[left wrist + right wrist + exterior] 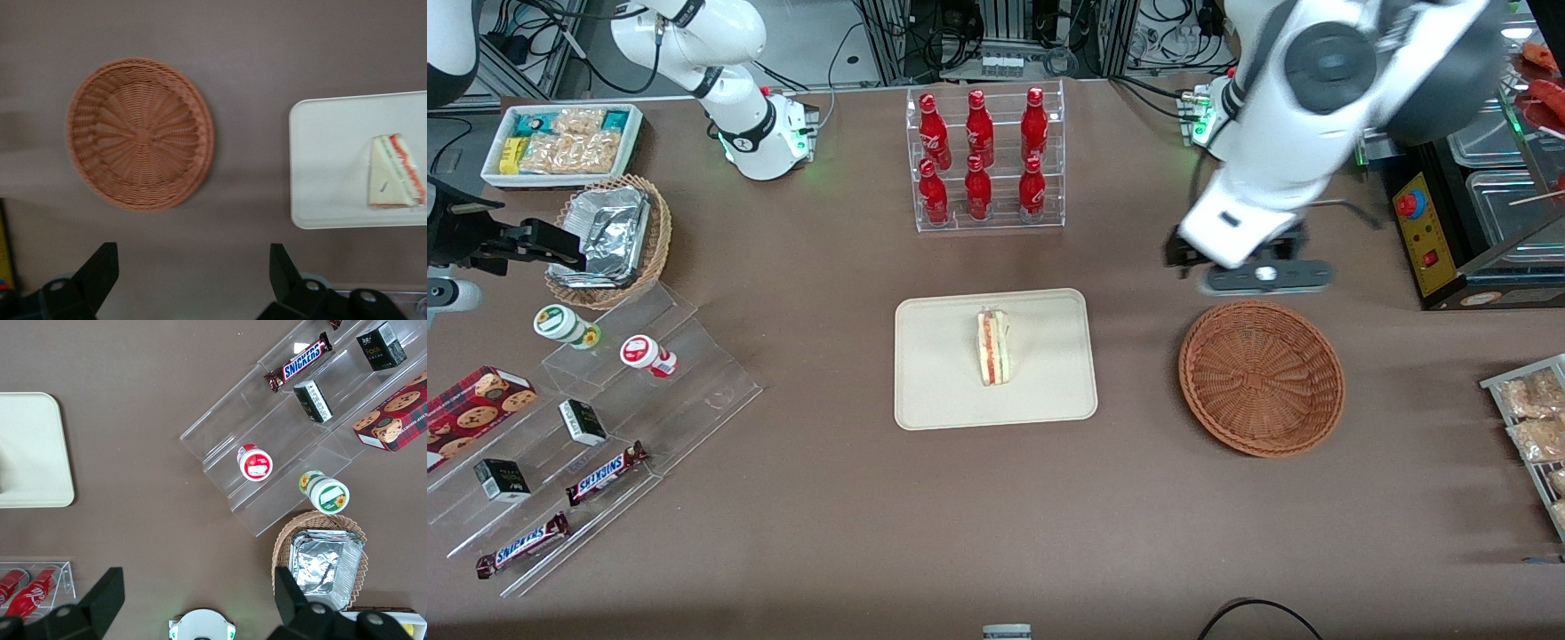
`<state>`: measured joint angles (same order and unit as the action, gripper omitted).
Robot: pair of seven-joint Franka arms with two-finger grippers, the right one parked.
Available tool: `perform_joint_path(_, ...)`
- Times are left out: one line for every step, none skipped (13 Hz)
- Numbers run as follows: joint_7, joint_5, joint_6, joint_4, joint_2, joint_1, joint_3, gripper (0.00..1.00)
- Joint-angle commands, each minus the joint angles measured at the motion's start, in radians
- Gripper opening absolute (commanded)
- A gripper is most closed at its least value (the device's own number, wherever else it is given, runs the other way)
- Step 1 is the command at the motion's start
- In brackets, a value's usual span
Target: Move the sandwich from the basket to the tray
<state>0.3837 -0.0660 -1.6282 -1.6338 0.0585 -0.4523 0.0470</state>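
Sandwich on tray; gripper wide-jawed.

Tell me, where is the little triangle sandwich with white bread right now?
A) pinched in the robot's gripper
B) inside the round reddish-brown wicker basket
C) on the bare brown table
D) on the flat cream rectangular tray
D: the little triangle sandwich lies on the flat cream rectangular tray, while the round reddish-brown wicker basket holds nothing and the open gripper hangs empty above the table just past the basket's rim.
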Motion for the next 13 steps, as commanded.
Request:
perform_joint_path(-0.136, 0.011, 0.030, -0.032, -0.054, 0.104, -0.013, 1.00)
perform_joint_path(-0.190, 0.012, 0.043, -0.032, -0.077, 0.136, -0.013, 1.00)
perform_joint_path(-0.241, 0.018, 0.060, -0.032, -0.097, 0.168, -0.013, 1.00)
perform_joint_path(-0.285, 0.037, 0.076, -0.032, -0.114, 0.196, -0.013, 1.00)
perform_joint_path(-0.337, 0.041, 0.086, -0.035, -0.129, 0.233, -0.013, 1.00)
perform_joint_path(-0.401, 0.043, 0.090, -0.043, -0.144, 0.268, -0.013, 1.00)
perform_joint_path(-0.449, 0.046, 0.088, -0.053, -0.153, 0.285, -0.003, 1.00)
perform_joint_path(-0.477, 0.063, 0.087, -0.061, -0.158, 0.296, 0.028, 1.00)
perform_joint_path(-0.499, 0.072, 0.088, -0.064, -0.163, 0.296, 0.048, 1.00)
perform_joint_path(-0.522, 0.074, 0.088, -0.064, -0.170, 0.297, 0.059, 1.00)
perform_joint_path(-0.523, 0.074, 0.087, -0.063, -0.169, 0.296, 0.066, 1.00)
perform_joint_path(-0.514, 0.074, 0.085, -0.058, -0.166, 0.296, 0.066, 1.00)
perform_joint_path(-0.510, 0.074, 0.082, -0.054, -0.160, 0.294, 0.065, 1.00)
